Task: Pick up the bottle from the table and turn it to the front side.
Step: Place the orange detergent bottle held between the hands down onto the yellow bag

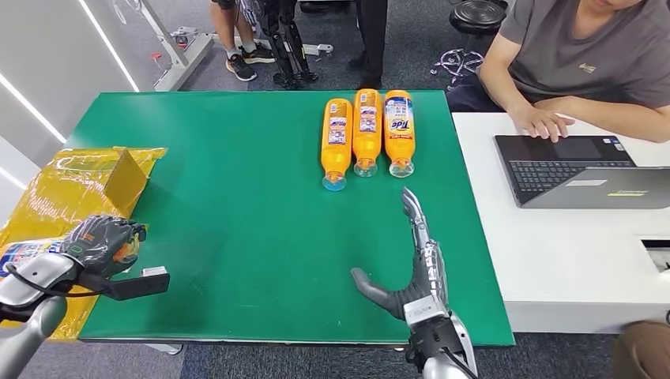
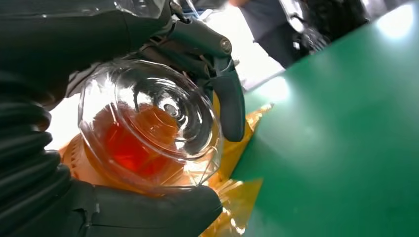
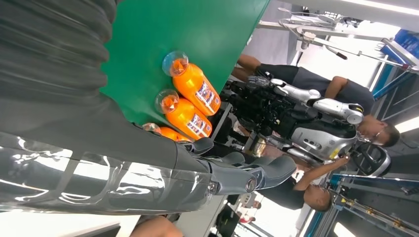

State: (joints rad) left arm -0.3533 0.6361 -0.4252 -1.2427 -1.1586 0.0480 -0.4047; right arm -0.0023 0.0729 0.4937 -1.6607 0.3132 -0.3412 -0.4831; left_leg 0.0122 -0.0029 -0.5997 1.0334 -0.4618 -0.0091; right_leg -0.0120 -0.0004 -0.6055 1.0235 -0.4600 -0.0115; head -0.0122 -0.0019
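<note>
Three orange bottles with clear caps lie side by side at the far middle of the green table (image 1: 237, 197): the left bottle (image 1: 336, 142), the middle bottle (image 1: 366, 130) and the right bottle (image 1: 399, 130), whose Tide label faces up. My right hand (image 1: 415, 268) lies open on the table short of them, fingers stretched toward the right bottle. The right wrist view shows all three of these bottles (image 3: 195, 89) (image 3: 185, 116) beyond that hand (image 3: 148, 163). At the table's left edge my left hand (image 1: 103, 243) grips a fourth orange bottle (image 2: 148, 133), its clear cap facing the wrist camera.
A yellow plastic bag with a box (image 1: 87, 185) lies under and beside my left hand. A white table (image 1: 553, 253) adjoins on the right with a laptop (image 1: 569, 170) and a seated person (image 1: 585, 55). People's legs (image 1: 237, 39) stand beyond the far edge.
</note>
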